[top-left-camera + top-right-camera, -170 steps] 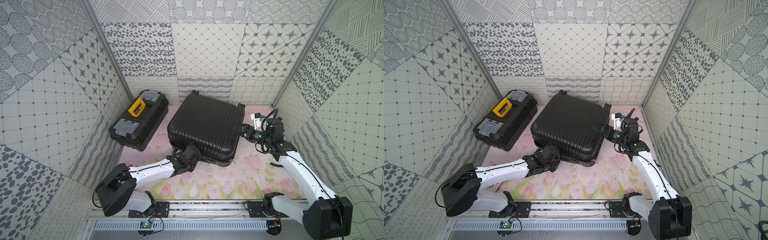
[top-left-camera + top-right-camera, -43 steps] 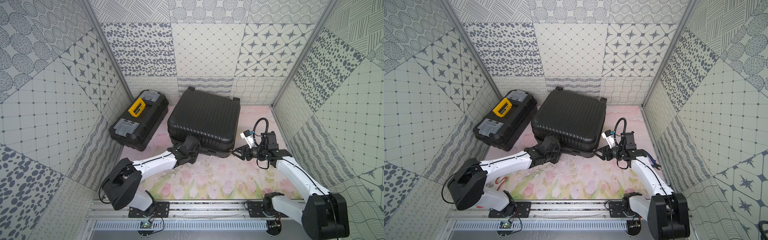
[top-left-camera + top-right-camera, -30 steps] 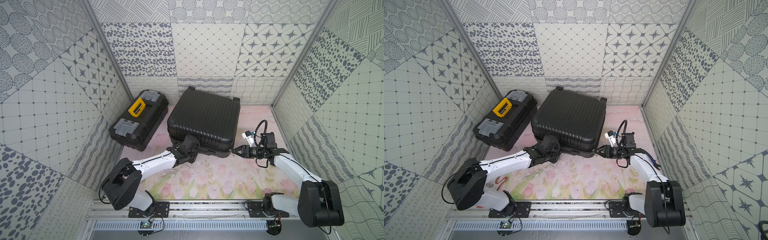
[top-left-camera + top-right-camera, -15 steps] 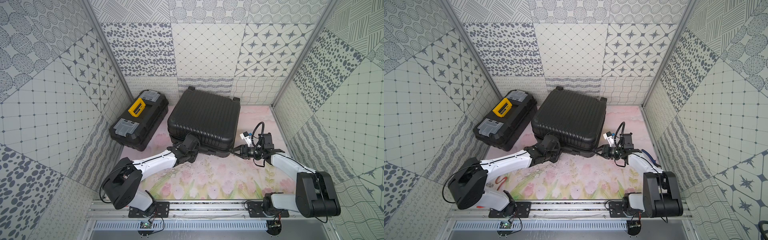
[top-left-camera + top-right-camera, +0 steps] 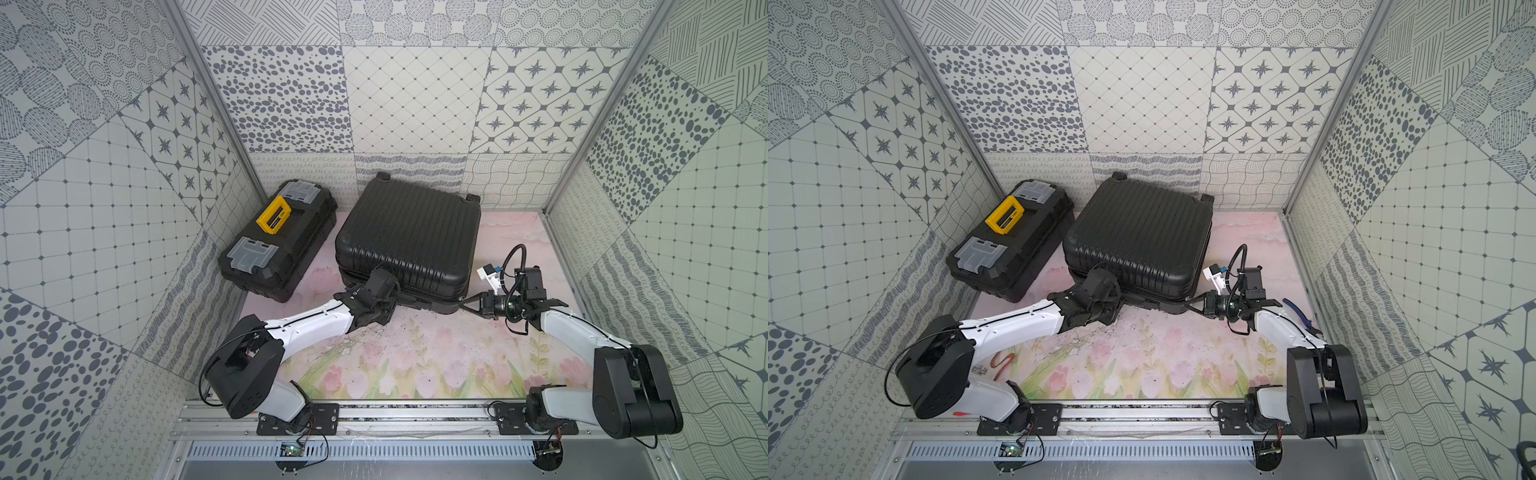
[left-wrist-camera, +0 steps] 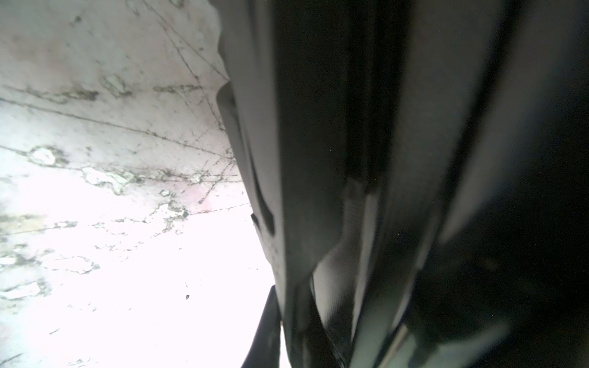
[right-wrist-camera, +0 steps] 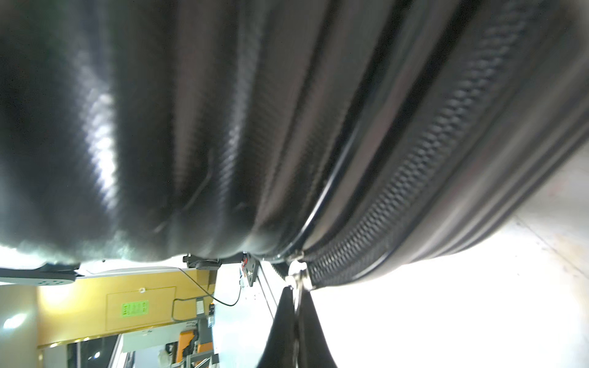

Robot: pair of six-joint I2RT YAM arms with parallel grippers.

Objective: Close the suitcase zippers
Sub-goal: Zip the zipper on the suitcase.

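Suitcase (image 5: pixel 409 237) lies flat on mat (image 5: pixel 415 353), shells together. Right gripper (image 7: pixel 294 298) is pinched on zipper pull (image 7: pixel 298 275) at the near right corner. Left gripper (image 5: pixel 386 311) is closed at the front seam; what it holds cannot be told. Risk: the thin pull slips free rounding the corner, or the case drags.

A robotics lab test cell: grey-and-white patterned wall panels (image 5: pixel 411 91) on aluminium posts (image 5: pixel 219 108) box in the left gripper (image 5: pixel 385 308) and the right gripper (image 5: pixel 462 305). A flower-printed mat (image 5: pixel 415 353) lies beneath them, and a slotted metal rail (image 5: pixel 415 411) at the near edge carries both arm bases (image 5: pixel 249 374). Beyond the right gripper the wrist view shows a yellow wall (image 7: pixel 73 306) and, blurred, what may be equipment racks (image 7: pixel 191 347).
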